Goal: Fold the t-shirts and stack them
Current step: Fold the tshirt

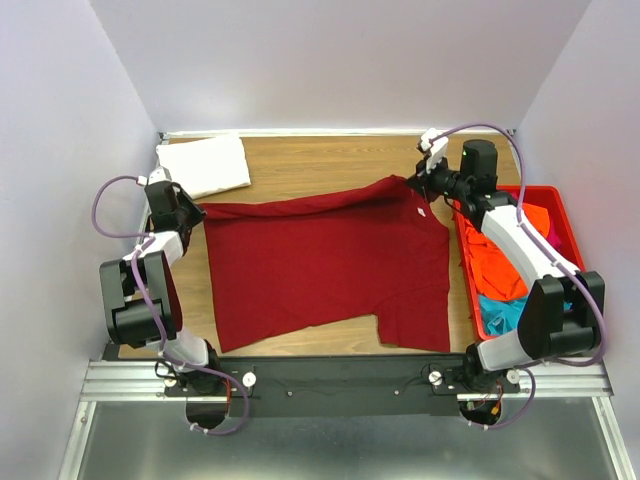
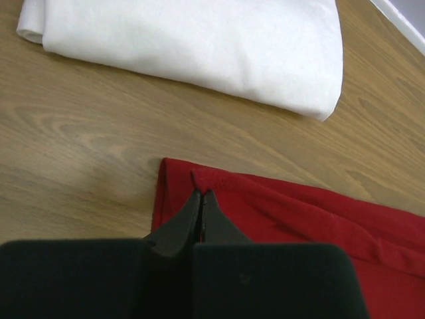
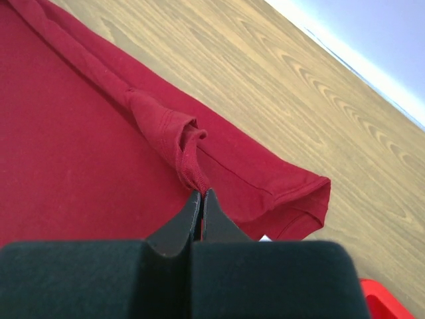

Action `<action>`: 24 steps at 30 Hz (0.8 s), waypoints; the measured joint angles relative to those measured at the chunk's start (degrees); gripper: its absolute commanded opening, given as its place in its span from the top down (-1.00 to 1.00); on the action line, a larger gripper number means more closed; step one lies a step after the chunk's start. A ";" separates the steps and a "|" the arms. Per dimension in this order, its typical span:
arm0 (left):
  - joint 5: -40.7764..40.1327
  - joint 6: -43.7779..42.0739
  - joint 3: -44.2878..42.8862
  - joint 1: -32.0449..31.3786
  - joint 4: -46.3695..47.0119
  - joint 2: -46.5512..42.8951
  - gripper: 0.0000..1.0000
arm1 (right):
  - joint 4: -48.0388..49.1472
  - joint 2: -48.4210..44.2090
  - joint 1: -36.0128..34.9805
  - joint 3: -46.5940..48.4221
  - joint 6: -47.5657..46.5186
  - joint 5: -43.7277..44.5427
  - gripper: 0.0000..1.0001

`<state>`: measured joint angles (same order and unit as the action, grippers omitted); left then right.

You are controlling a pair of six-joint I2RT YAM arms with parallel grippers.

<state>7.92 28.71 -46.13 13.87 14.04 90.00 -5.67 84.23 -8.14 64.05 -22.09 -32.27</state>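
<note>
our left gripper (image 2: 201, 194) and right gripper (image 3: 201, 193) each clamp the dark red t-shirt (image 1: 320, 265) along its side nearest the bench's (image 1: 330, 160) far edge.

The black left gripper (image 2: 201, 194) pinches the edge of the dark red cloth t-shirt (image 2: 299, 219); a folded white cloth t-shirt (image 2: 192, 40) lies at twelve o'clock.

A wooden table (image 1: 320, 160) is seen hemmed in on three sides by pale walls (image 1: 330, 60), a rigid red bin (image 1: 563, 212) is parked along its right edge, and a grey metal rail (image 1: 110, 380) is laid across the near edge.
</note>
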 measured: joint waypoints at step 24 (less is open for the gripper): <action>1.31 1.79 7.98 0.46 -4.48 -10.58 0.04 | 0.17 -5.05 0.00 -10.19 -1.70 2.86 0.93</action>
<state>9.23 30.50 -38.15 14.33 9.56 79.42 -5.50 79.18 -8.14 53.87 -23.79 -29.41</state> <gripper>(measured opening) 0.201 0.017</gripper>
